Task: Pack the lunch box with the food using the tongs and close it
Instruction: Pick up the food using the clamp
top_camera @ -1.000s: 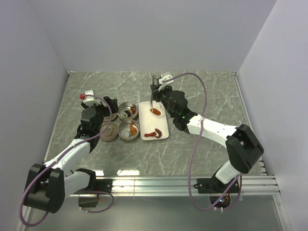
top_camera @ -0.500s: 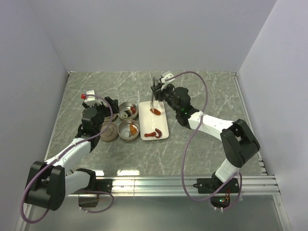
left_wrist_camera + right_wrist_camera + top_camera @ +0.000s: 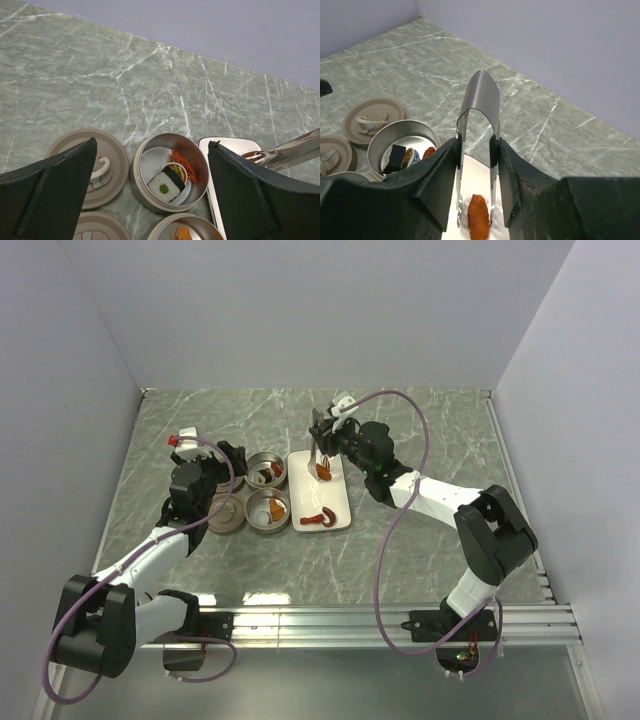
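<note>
Tongs (image 3: 479, 115): springy, likely slippery; right fingers (image 3: 440, 170) squeeze them below the bend. Orange piece (image 3: 478, 223), 12 o'clock on tray (image 3: 337, 498): probably soft; pinch midway. Left fingers (image 3: 60, 175) wide, empty.

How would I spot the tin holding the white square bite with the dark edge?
Find the white tray mid-table; two open round tins sit along its left side. Yours is the far tin, toward the back wall. Only it holds that white square bite; the near tin has an orange piece.
</note>
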### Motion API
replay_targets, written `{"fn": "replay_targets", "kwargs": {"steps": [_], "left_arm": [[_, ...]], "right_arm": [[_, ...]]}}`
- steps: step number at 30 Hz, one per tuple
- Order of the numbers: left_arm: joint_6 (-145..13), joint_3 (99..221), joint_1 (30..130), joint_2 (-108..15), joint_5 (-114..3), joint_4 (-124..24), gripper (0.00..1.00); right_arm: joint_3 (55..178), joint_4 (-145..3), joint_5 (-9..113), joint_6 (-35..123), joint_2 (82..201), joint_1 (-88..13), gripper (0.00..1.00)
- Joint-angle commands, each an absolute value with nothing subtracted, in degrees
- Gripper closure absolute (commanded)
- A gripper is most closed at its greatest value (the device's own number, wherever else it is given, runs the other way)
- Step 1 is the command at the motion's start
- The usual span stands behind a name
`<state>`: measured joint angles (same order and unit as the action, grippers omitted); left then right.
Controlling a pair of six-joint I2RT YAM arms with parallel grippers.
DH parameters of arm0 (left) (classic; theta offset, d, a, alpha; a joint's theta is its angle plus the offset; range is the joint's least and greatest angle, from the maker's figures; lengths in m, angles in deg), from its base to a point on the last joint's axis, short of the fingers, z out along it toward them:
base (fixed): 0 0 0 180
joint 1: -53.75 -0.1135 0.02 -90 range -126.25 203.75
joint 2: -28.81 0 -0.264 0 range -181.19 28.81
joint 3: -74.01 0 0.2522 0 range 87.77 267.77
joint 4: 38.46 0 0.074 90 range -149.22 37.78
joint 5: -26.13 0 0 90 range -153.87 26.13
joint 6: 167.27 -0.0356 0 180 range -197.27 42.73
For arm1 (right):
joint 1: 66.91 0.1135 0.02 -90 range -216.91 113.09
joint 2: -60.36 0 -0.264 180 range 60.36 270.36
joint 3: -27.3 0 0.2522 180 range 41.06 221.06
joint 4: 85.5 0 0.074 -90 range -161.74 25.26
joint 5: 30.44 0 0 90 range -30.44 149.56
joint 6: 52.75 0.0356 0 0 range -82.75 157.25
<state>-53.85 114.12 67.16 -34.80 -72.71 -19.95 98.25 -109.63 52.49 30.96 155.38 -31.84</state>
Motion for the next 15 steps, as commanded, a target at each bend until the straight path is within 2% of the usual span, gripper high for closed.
{"fn": "replay_targets", "kwargs": {"steps": [1, 5, 9, 15], "left_arm": [[-53.45, 115.01, 67.02, -34.65, -71.87, -17.59, 0.00], [-53.45, 114.93, 67.02, -34.56, -71.78, -17.59, 0.00], [-53.45, 114.93, 66.94, -34.56, -71.60, -17.50, 0.01], [-53.45, 114.93, 66.94, -34.38, -71.78, -17.68, 0.01]], "right_arm": [[98.27, -106.47, 52.35, 30.66, 154.58, -32.19, 0.57], [98.01, -103.83, 54.63, 30.22, 153.61, -32.19, 0.65], [98.45, -102.33, 54.55, 30.83, 153.00, -32.10, 0.78], [101.96, -100.23, 57.62, 30.22, 151.94, -28.60, 0.82]]}}
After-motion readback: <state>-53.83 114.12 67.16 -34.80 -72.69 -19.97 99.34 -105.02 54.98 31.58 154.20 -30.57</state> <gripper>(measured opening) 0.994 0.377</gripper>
